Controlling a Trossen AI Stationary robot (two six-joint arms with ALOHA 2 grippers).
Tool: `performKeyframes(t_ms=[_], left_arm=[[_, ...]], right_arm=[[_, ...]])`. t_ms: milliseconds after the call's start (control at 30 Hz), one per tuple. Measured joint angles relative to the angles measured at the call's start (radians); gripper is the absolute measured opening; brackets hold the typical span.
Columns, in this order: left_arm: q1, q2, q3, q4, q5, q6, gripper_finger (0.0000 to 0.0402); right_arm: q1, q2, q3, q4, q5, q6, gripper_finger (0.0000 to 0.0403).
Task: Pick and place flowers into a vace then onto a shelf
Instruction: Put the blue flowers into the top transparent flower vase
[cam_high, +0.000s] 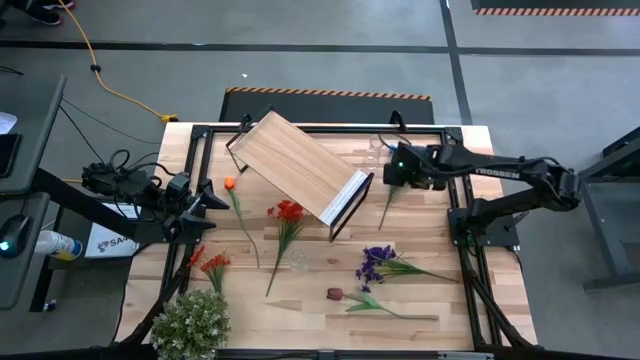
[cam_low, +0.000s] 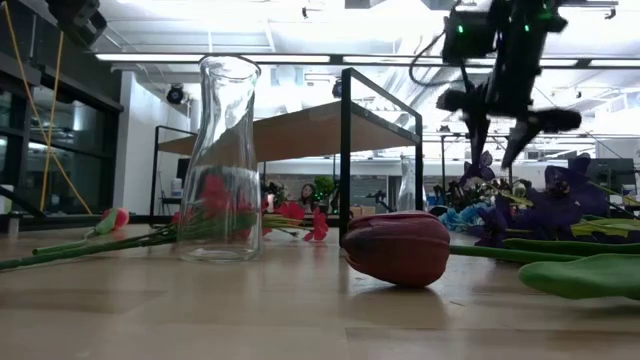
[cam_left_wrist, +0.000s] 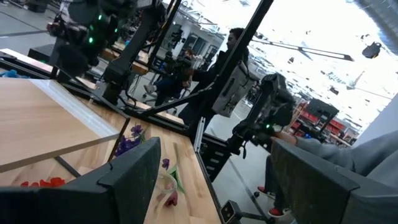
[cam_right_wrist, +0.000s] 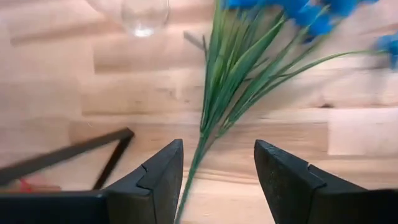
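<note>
Hovering with jaws apart, the right gripper (cam_right_wrist: 217, 180) straddles the blue-bloomed, thin green-stalked flowers (cam_right_wrist: 249, 68) lying on the pale plank tabletop (cam_high: 320, 300) beside the tilted light-wood, black-framed shelf (cam_high: 300, 165). The left gripper (cam_high: 205, 195), also open, waits at the table's left edge.

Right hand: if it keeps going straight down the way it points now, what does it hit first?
Most likely the blue flowers' green stems. The right hand hangs open above the table with the stems running between its fingers, so they should come before the wood, though height is hard to judge.
</note>
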Motion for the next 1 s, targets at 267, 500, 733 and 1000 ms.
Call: performKeyframes(t_ms=[267, 500, 733, 1000], left_arm=[[0.0, 0.0, 0.0, -0.008, 0.0, 0.0, 0.0337], [0.0, 0.0, 0.0, -0.007, -0.026, 0.0, 0.0337], [0.0, 0.0, 0.0, -0.008, -0.035, -0.003, 0.0337], [0.0, 0.0, 0.0, -0.007, -0.035, -0.007, 0.0337]], right_arm=[[0.014, 0.02, 0.012, -0.045, 0.007, 0.077, 0.0188], [0.059, 0.115, -0.006, 0.007, 0.036, 0.132, 0.0188], [0.066, 0.259, -0.006, 0.042, 0.035, 0.136, 0.0188], [0.061, 0.332, -0.003, 0.063, 0.051, 0.148, 0.0188]])
